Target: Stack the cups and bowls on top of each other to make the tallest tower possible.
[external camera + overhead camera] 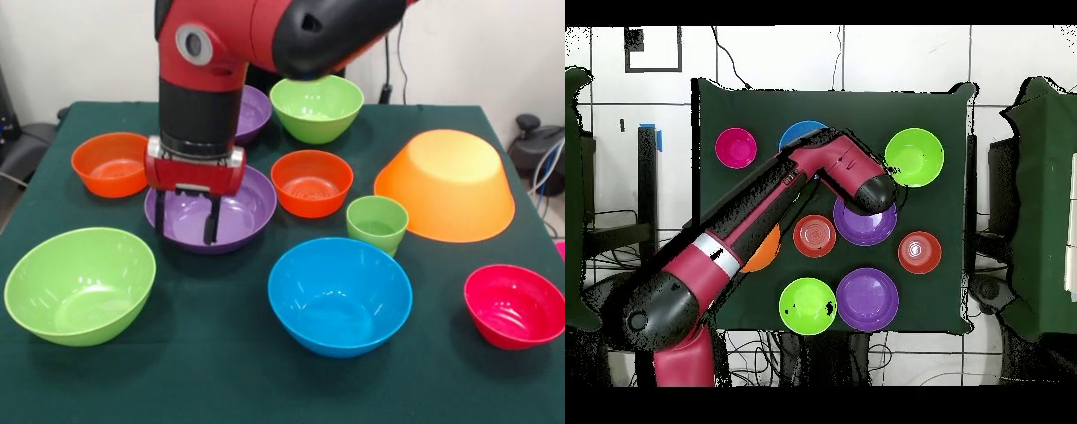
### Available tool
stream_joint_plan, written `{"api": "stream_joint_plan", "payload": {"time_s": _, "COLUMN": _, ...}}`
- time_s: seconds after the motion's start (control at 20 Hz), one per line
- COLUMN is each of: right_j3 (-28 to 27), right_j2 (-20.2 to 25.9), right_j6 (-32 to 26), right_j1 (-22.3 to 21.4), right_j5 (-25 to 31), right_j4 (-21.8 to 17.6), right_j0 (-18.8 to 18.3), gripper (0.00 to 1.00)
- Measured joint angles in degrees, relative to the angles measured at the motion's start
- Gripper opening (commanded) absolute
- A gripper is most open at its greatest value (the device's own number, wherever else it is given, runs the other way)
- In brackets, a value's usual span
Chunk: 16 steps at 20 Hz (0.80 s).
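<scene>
My gripper (185,218) hangs open over the table just in front of a wide purple bowl (243,208), both fingers outside it. Nothing is held. In the overhead view the arm covers part of this purple bowl (877,226). A small light-green cup (377,223) stands upright between an orange-red bowl (311,183) and the large orange-yellow bowl (446,185), which lies mouth-down. The blue bowl (340,296) sits in front of the cup. All bowls stand apart, none stacked.
On the dark green table (221,380) also stand a green bowl (79,283) front left, an orange-red bowl (110,163) at left, a second purple bowl (254,113) behind the arm, a green bowl (316,108) at the back and a pink-red bowl (516,305) front right.
</scene>
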Motion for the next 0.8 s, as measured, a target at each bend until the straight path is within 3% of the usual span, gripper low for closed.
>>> {"api": "stream_joint_plan", "payload": {"time_s": 0.55, "right_j3": -2.04, "right_j2": -0.11, "right_j6": 0.0, "right_j1": 4.0, "right_j5": 0.44, "right_j4": 1.14, "right_j0": -1.05, "gripper": 1.0}}
{"api": "stream_joint_plan", "payload": {"time_s": 0.8, "right_j3": -1.04, "right_j2": -0.11, "right_j6": 0.0, "right_j1": 3.68, "right_j5": 0.44, "right_j4": 1.31, "right_j0": -1.34, "gripper": 1.0}}
